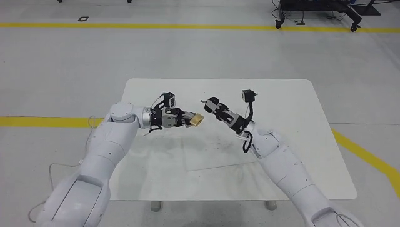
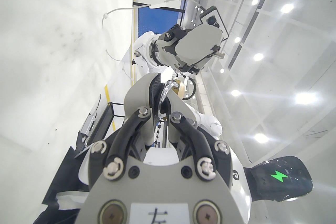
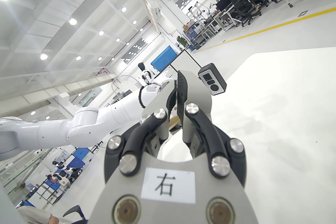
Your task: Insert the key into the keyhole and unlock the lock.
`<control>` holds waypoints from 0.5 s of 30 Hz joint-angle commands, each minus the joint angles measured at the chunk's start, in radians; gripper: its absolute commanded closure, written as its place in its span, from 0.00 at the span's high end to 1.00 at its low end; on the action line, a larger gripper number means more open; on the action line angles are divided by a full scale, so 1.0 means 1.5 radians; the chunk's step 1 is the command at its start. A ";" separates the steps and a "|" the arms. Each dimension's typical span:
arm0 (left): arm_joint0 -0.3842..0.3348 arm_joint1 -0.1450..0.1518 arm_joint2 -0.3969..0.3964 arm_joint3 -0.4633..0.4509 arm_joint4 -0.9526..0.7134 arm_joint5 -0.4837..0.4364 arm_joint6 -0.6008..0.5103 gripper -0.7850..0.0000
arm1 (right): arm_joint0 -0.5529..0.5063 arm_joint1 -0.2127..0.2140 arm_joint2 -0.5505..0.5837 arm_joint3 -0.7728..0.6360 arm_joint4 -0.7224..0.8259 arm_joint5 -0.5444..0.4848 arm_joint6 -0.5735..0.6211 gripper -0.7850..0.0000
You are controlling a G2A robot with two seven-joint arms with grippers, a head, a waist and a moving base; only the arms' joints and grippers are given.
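Observation:
Above the middle of the white table (image 1: 287, 102), my left gripper (image 1: 186, 119) is shut on a brass padlock (image 1: 197, 120). In the left wrist view its fingers (image 2: 143, 93) clamp the silver shackle (image 2: 167, 89), and the brass body (image 2: 180, 88) sticks out past the tips. My right gripper (image 1: 205, 104) hangs just beyond the padlock, a short gap away, with its pads (image 3: 180, 93) pressed together. A small metal key (image 2: 220, 55) pokes out of its side in the left wrist view. Through the right gripper's linkage I see a strip of brass (image 3: 174, 125).
Faint scuff marks (image 1: 219, 144) sit on the tabletop below both grippers. A yellow floor line (image 1: 187, 25) runs behind the table, and a black cart (image 1: 319, 2) stands far back right.

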 commanded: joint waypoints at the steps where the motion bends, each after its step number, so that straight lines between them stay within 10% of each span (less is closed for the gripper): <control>1: -0.002 -0.002 0.001 0.002 -0.004 0.003 0.002 0.00 | 0.000 -0.001 -0.004 0.000 0.004 -0.001 0.009 0.00; 15: -0.031 0.004 -0.013 0.054 -0.011 0.070 0.014 0.00 | -0.005 0.010 0.010 -0.013 0.062 -0.064 0.076 0.00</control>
